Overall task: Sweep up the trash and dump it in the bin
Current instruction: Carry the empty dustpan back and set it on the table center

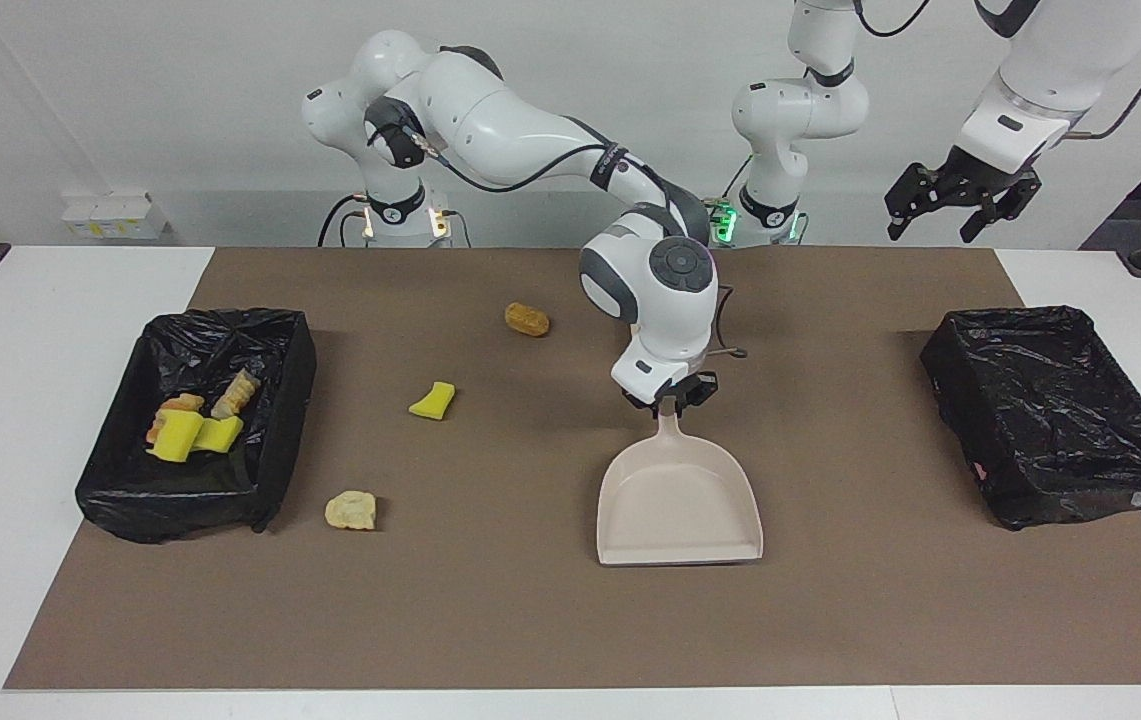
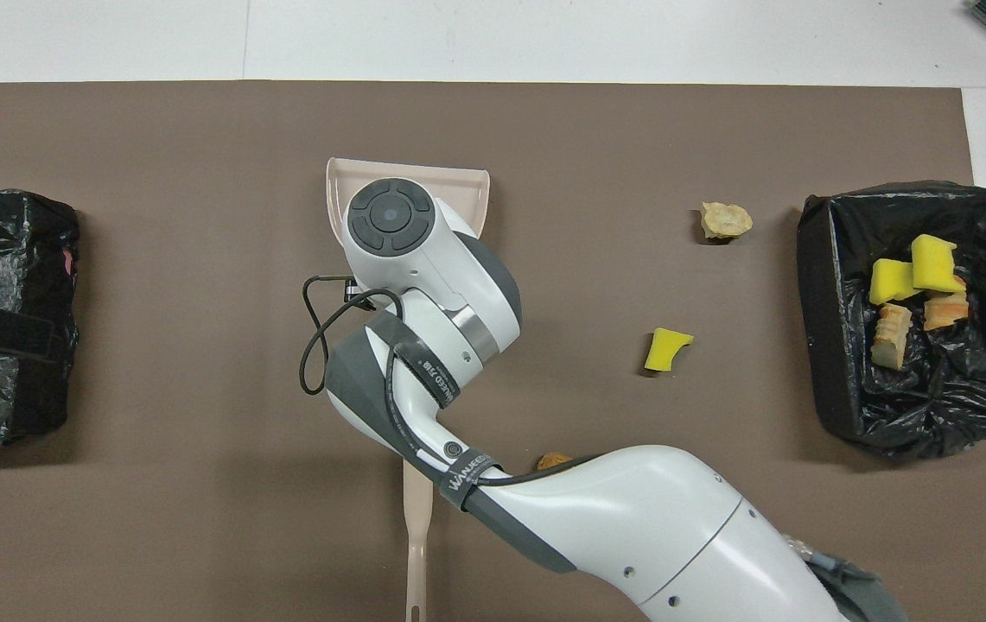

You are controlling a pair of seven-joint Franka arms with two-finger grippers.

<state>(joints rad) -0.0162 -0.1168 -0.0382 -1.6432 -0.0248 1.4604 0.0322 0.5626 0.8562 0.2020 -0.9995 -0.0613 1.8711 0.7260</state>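
Observation:
A beige dustpan (image 1: 680,505) lies flat on the brown mat near the middle, mostly under the arm in the overhead view (image 2: 468,185). My right gripper (image 1: 670,396) is at the tip of its handle. Loose trash lies toward the right arm's end: a yellow wedge (image 1: 433,400) (image 2: 667,348), a pale lump (image 1: 351,510) (image 2: 725,219), and a tan lump (image 1: 527,319) nearer the robots, half hidden in the overhead view (image 2: 555,460). The black-lined bin (image 1: 288,395) (image 2: 814,294) holds several pieces. My left gripper (image 1: 960,205) waits raised and open.
A second black-lined bin (image 1: 1050,400) (image 2: 0,250) sits at the left arm's end of the mat. A beige brush handle (image 2: 416,518) lies near the robots, partly under the right arm. White table surrounds the mat (image 1: 830,620).

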